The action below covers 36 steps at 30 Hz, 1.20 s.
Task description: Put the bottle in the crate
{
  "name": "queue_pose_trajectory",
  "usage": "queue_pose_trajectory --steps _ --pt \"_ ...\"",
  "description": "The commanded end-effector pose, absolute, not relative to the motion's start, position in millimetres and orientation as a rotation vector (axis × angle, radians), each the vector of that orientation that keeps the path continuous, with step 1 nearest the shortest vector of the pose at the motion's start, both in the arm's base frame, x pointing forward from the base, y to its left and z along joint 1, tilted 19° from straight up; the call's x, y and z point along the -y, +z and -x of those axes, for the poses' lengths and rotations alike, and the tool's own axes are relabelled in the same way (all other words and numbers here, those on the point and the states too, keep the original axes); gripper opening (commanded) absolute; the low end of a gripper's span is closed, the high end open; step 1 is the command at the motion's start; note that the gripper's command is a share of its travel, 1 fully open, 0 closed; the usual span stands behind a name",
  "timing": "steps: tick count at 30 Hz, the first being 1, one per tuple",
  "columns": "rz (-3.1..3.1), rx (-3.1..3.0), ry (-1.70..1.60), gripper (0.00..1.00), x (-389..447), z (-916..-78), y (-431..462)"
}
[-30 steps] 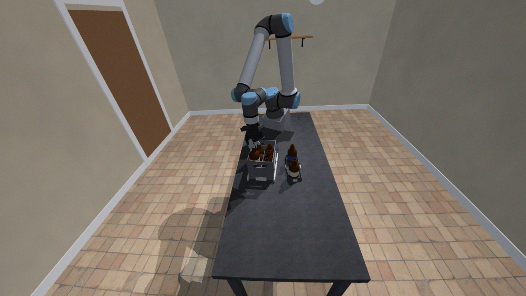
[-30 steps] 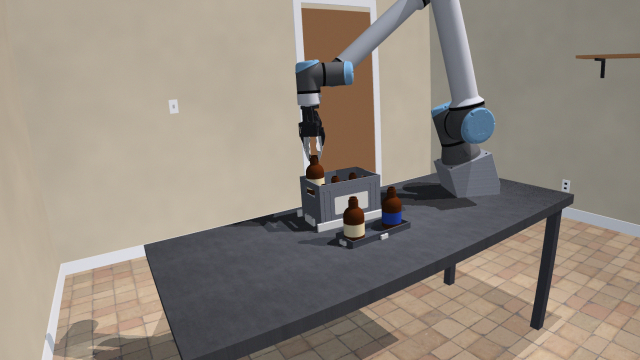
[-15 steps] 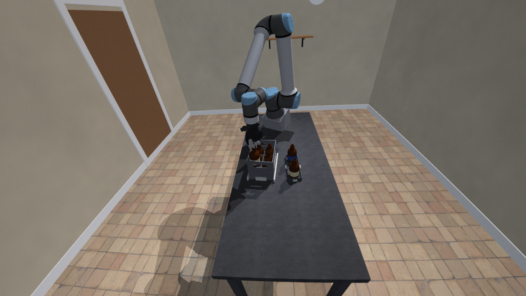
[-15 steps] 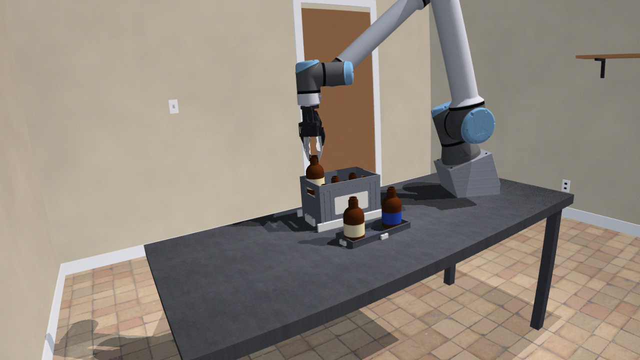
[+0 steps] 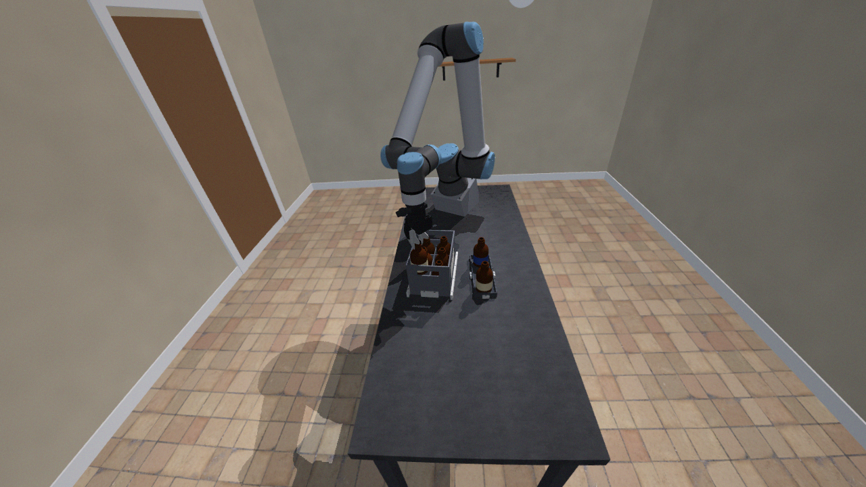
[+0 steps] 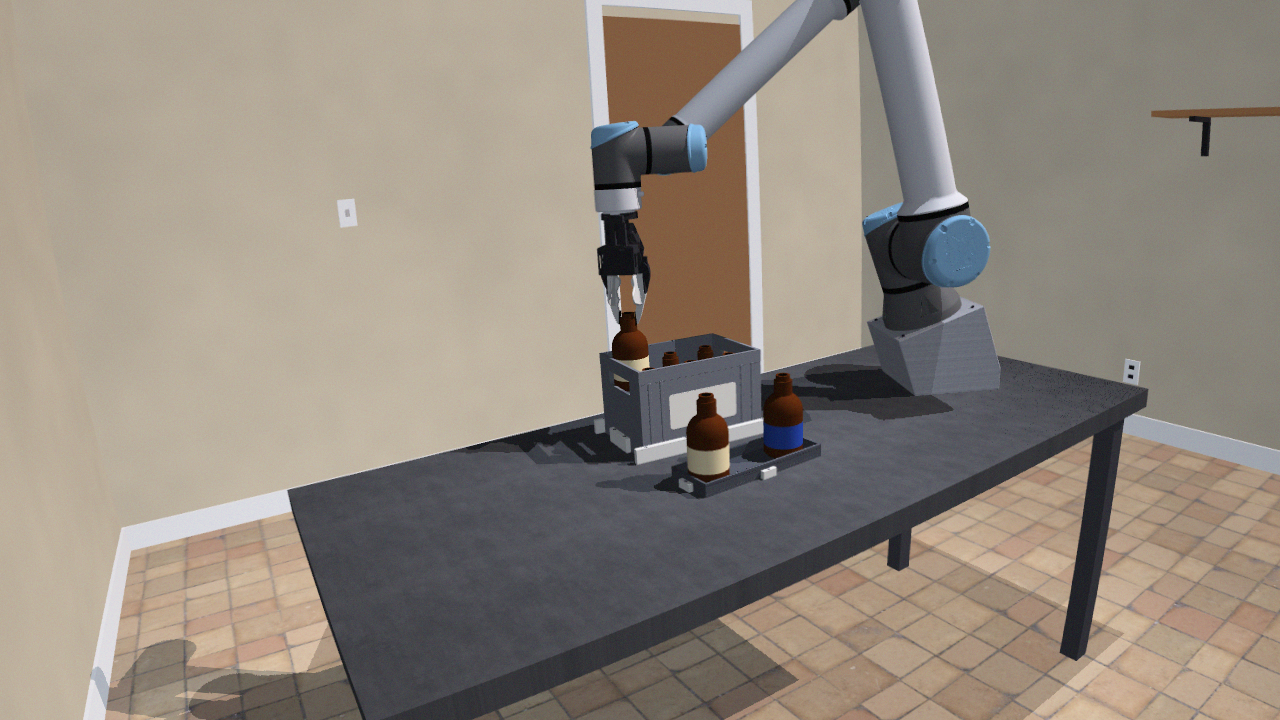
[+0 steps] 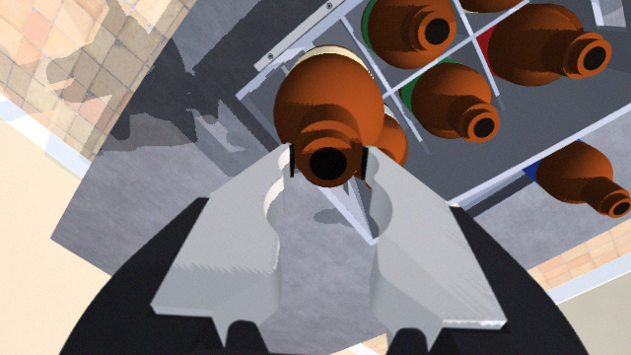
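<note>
Before letting go, lower the cream-label bottle [image 5: 419, 256] [image 6: 630, 345] [image 7: 328, 99] straight down, upright, into the corner slot of the crate [image 5: 431, 283] [image 6: 626, 413] [image 7: 539, 154], near the door-side long edge of the desk [image 5: 478, 375] [image 6: 492, 573] [image 7: 163, 177]. Now partly in, shoulder above the rim; neck gripped between the fingers [image 5: 414, 238] [image 6: 613, 295]. Ease off at any rubbing against walls or divider, to avoid tipping or shoving the loose crate. Once seated, spread gently, then rise vertically, well apart from the tray [image 5: 484, 293] [image 6: 733, 480], nearer the opposite long edge.

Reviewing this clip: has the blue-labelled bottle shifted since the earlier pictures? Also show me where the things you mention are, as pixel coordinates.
No. The blue-labelled bottle [image 5: 480, 253] [image 6: 783, 417] [image 7: 574, 173] stands upright at the same end of the tray [image 5: 495, 294] [image 6: 735, 481], judged against its rim.
</note>
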State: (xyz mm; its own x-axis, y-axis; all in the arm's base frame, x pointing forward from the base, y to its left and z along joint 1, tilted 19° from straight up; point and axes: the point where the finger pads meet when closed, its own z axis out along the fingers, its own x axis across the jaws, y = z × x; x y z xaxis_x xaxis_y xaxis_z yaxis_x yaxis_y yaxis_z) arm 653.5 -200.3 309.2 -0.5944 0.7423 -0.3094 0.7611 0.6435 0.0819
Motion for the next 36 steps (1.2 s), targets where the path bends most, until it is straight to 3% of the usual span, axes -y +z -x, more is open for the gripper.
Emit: queue_pose_trajectory --steps 1,36 --pt "-1.203 -2.549 -0.084 0.0 200.9 -654.6 307.5" --pt "-1.203 -2.549 -0.084 0.0 206.8 -662.9 277.7"
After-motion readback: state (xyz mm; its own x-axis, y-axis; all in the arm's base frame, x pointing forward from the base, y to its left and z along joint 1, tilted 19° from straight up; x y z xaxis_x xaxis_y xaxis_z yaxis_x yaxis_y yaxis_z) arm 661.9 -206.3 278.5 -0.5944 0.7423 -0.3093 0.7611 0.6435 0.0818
